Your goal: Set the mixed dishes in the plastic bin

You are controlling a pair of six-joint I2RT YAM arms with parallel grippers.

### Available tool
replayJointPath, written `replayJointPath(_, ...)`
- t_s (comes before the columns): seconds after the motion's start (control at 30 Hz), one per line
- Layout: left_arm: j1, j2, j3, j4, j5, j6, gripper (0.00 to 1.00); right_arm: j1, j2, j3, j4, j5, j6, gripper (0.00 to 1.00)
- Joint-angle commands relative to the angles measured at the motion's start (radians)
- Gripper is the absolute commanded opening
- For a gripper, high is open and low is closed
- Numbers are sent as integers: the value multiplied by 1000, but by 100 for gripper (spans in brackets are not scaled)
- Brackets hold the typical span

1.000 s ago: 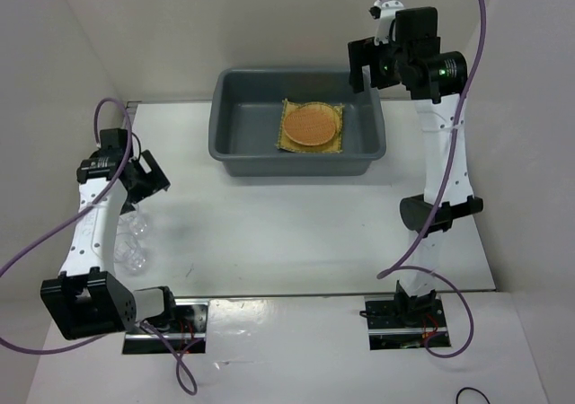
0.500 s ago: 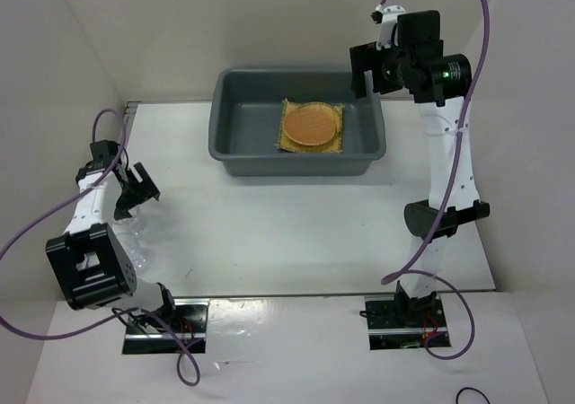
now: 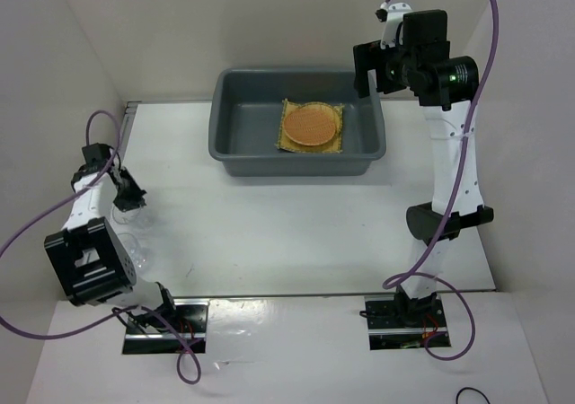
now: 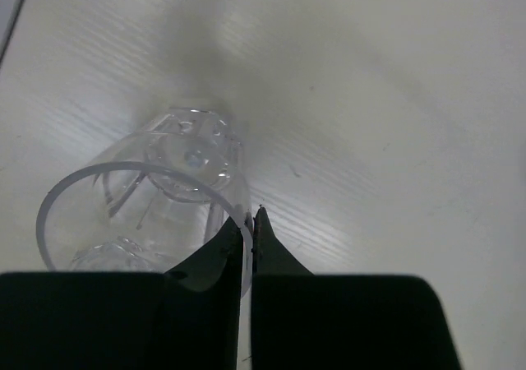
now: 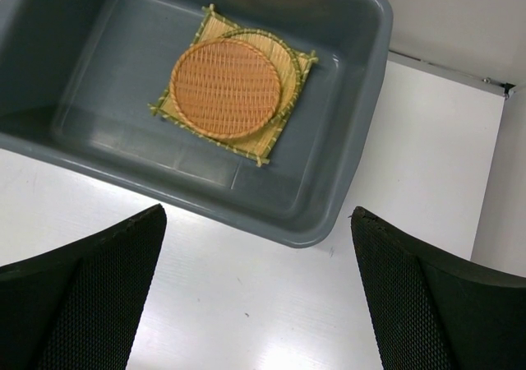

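My left gripper (image 4: 249, 228) is shut on the rim of a clear glass (image 4: 177, 181) that stands on the white table at the left; one finger is inside the rim and one outside. From above, that gripper (image 3: 128, 197) sits over the glass, and a second clear glass (image 3: 135, 255) stands just nearer the arm's base. The dark grey plastic bin (image 3: 301, 162) holds the square tan mat (image 5: 246, 142) with the yellow tray (image 5: 288, 61) and the orange-brown tray (image 5: 226, 88) stacked on it. My right gripper (image 5: 256, 214) hangs open and empty, high over the bin's right end (image 3: 370, 70).
White walls close in the table at the left, back and right. The left arm's purple cable (image 3: 36, 229) loops out beside the left wall. The bin (image 5: 329, 168) stands against the back of the table, with bare white surface in front of it.
My left gripper moved left and down over the glass and closed on its rim. The right arm drifted slightly to the right, still open.
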Motion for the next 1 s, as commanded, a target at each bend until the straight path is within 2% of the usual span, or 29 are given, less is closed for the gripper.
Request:
replayJointPath(0.0,4,-133,6,89,186,-56,0,7,-2,20,5,-8,-5,97)
replayJointPath(0.03,4,-221,-9,149,230,-97,0,7,-2,31,5,-8,-5,97)
replayJointPath(0.07,4,-237,6,158,282,-98,0,7,10,31,5,-8,-5,97)
replayJointPath(0.1,4,-228,22,201,437,-110,0,7,10,40,5,-8,-5,97)
replayJointPath(0.17,4,-219,8,328,645,-177,0,7,19,49,5,-8,-5,97)
replayJointPath(0.2,4,-207,8,459,786,-226,0,7,19,49,5,-8,-5,97)
replayJointPath(0.23,4,-207,8,524,825,-328,0,7,19,49,5,-8,-5,97)
replayJointPath(0.33,-67,-198,67,686,857,-453,0,7,19,49,5,-17,-5,97)
replayJointPath(0.43,-150,-164,212,717,787,-473,0,7,10,49,5,-17,-5,97)
replayJointPath(0.53,-248,-29,406,536,692,-392,0,7,10,64,5,-6,-15,97)
replayJointPath(0.57,-274,21,592,376,669,-304,0,7,20,81,5,-6,-15,97)
replayJointPath(0.63,-355,196,809,202,556,-215,0,7,30,94,5,3,-15,97)
replayJointPath(0.67,-384,262,923,36,514,-135,0,7,30,94,5,3,-15,97)
replayJointPath(0.7,-438,407,1179,-54,468,-101,0,7,30,94,5,3,-15,97)
replayJointPath(0.77,-496,576,1470,-291,340,-44,0,7,30,94,5,3,-15,97)
replayJointPath(0.8,-531,674,1558,-293,322,-44,0,7,30,94,5,3,-15,97)
replayJointPath(0.9,-602,833,1664,-352,191,-44,0,7,8,80,5,14,-24,97)
replayJointPath(0.93,-620,886,1812,-416,157,-44,0,7,-11,57,5,14,-24,97)
replayJointPath(0.97,-640,989,1895,-444,102,-44,0,7,-12,48,5,14,-24,97)
